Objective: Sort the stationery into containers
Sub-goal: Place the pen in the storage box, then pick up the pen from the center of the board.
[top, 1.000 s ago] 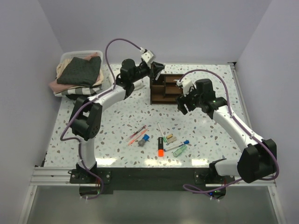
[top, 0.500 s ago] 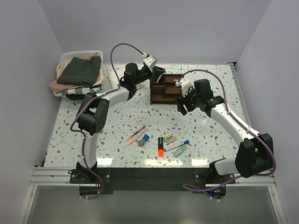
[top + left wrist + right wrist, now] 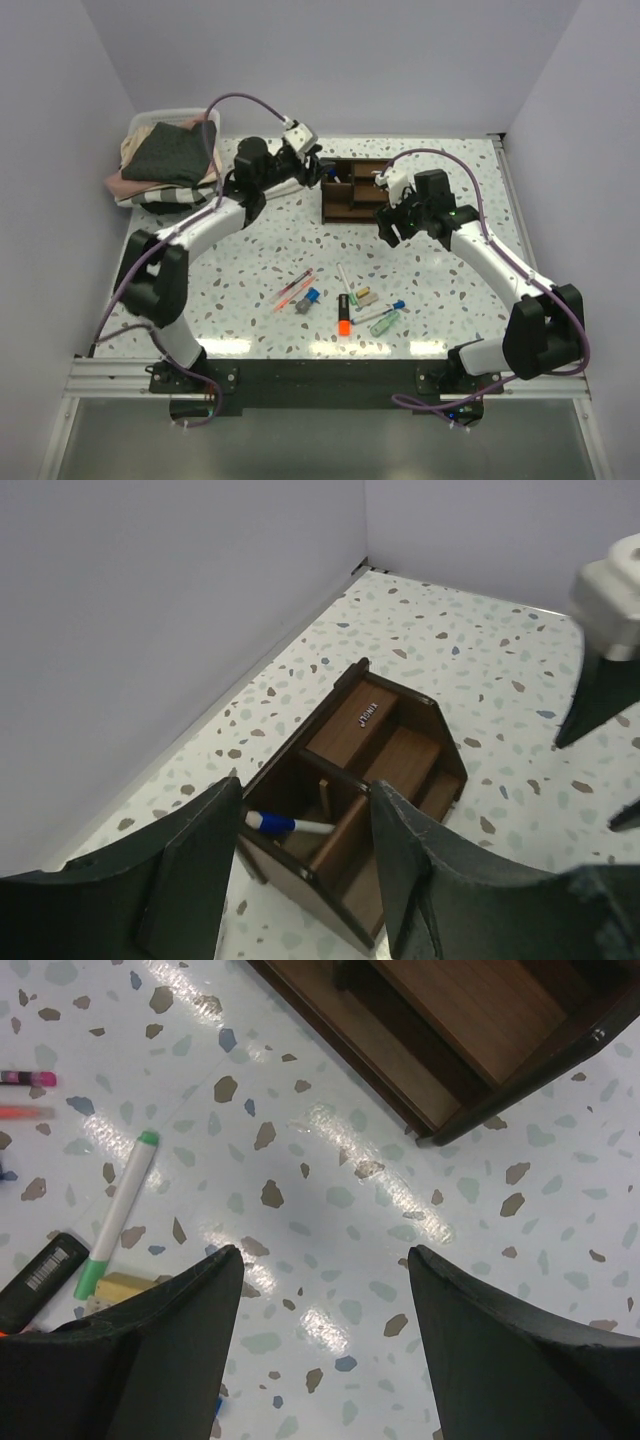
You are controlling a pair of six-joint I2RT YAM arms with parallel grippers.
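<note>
The dark brown wooden organiser (image 3: 356,190) stands at the back centre of the table. A blue-and-white pen (image 3: 285,824) lies tilted in its back left compartment. My left gripper (image 3: 312,170) hovers just left of the organiser (image 3: 395,755), open and holding nothing (image 3: 305,790). Right of the organiser's front corner (image 3: 470,1030), my right gripper (image 3: 390,228) is open over bare table (image 3: 325,1252). The loose stationery lies near the front: red pens (image 3: 293,288), a blue-capped marker (image 3: 309,299), an orange-black highlighter (image 3: 343,315), a white pen with green ends (image 3: 118,1215), a tan bit (image 3: 122,1287) and a green piece (image 3: 386,322).
A white bin (image 3: 150,125) piled with folded cloths (image 3: 170,155) sits at the back left corner. Grey walls close in the table on three sides. The right arm's fingers (image 3: 598,685) show at the right of the left wrist view.
My left gripper has opened and drawn back to the left from over the organiser's left end. The blue-and-white pen now rests in the compartment. The right arm has barely moved.
</note>
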